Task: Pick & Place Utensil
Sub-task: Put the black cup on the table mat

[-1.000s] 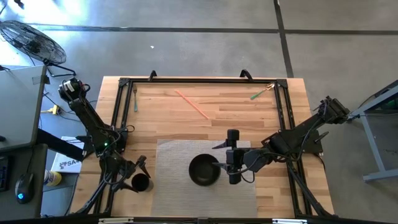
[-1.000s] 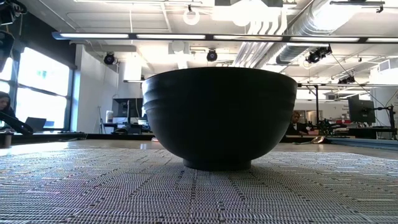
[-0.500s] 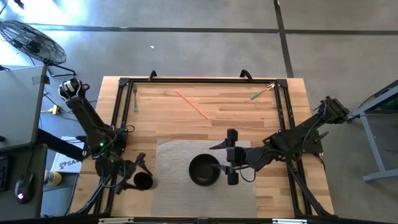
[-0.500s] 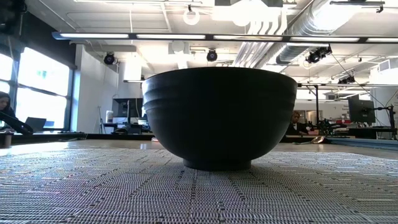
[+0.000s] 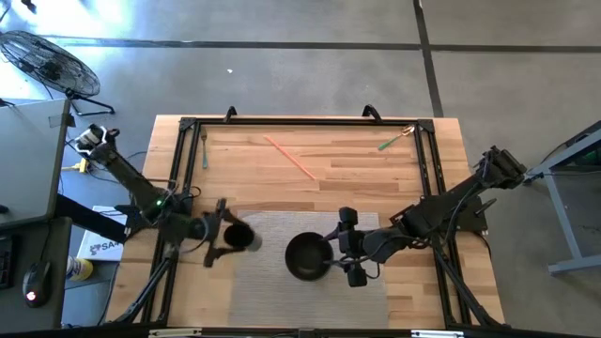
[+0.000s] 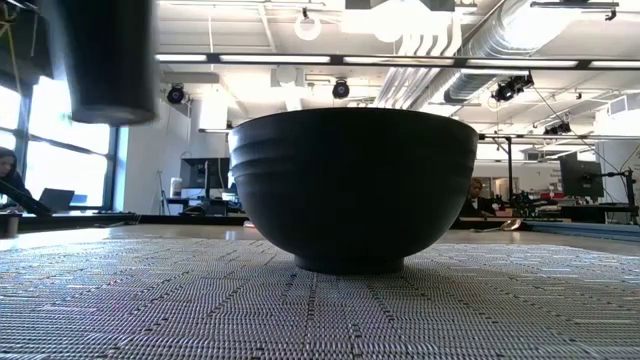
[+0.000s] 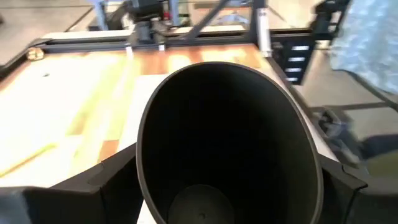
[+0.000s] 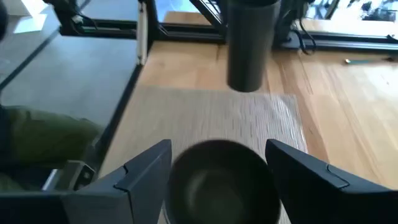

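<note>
I see L gripper (image 5: 218, 237) reaching rightward over the woven grey placemat's (image 5: 272, 282) left edge, fingers clamped on a tall black cylindrical cup (image 5: 238, 237), held off the mat. R gripper (image 5: 346, 246) just right of black round bowl (image 5: 306, 256) at mat centre, fingers partly open. Utensils: green fork (image 5: 204, 147) far left, pink chopstick-like stick (image 5: 289, 156) far centre.

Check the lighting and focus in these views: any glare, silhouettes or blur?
High view: strong glare on the floor at upper left. Low view: the bowl and the cup are dark silhouettes against bright windows and ceiling lights. Left wrist view: the tabletop is washed out and soft. Right wrist view: the cup looks slightly blurred.
</note>
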